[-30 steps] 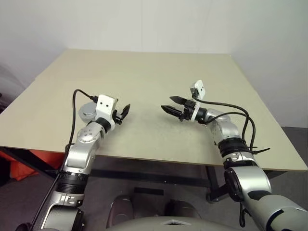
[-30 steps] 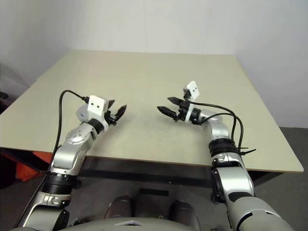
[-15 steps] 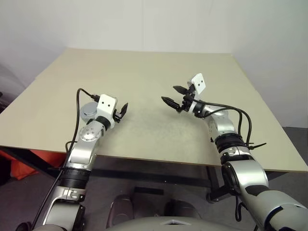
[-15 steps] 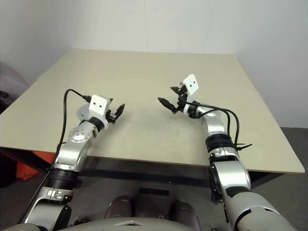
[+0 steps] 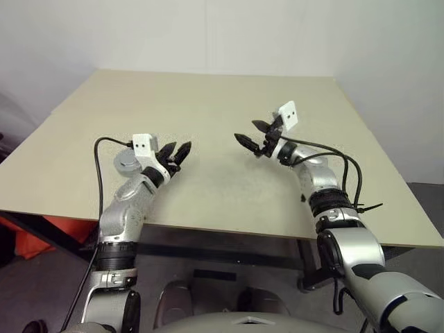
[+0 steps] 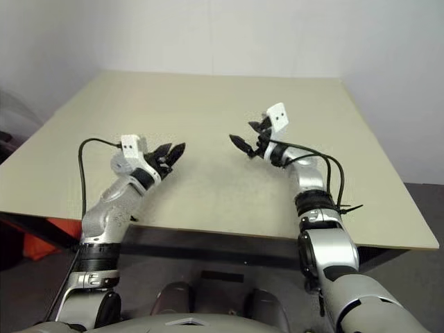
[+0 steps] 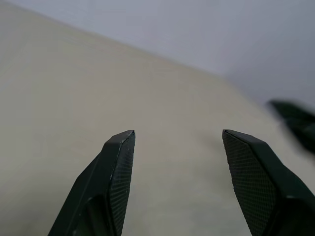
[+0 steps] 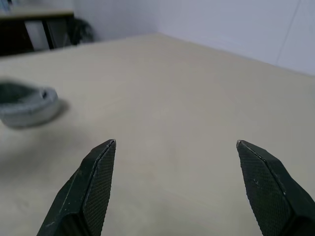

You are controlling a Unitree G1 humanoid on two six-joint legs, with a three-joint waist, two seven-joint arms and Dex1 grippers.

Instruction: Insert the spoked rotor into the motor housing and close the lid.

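Observation:
A thick round grey piece point(image 5: 125, 163) lies on the table at the left, just behind my left wrist. In the right wrist view this grey piece point(image 8: 27, 105) has a pale wall and a pale top, so I take it for the motor housing. Whether the lid sits on it is too small to tell. The spoked rotor is out of view. My left gripper point(image 5: 178, 148) hovers open over the table beside the housing, with nothing between its fingers point(image 7: 120, 162). My right gripper point(image 5: 245, 132) hangs open and empty to the right, facing the left one across a gap.
The beige table point(image 5: 208, 104) stretches far back to a white wall, with its front edge point(image 5: 229, 236) close under both arms. Something orange-red point(image 5: 28, 239) lies below the table at the left. Black cables loop off both wrists.
My left wrist has rolled, so its white camera block now sits to the left of the fingers. My right gripper has shifted a little farther out and up. Both stay open.

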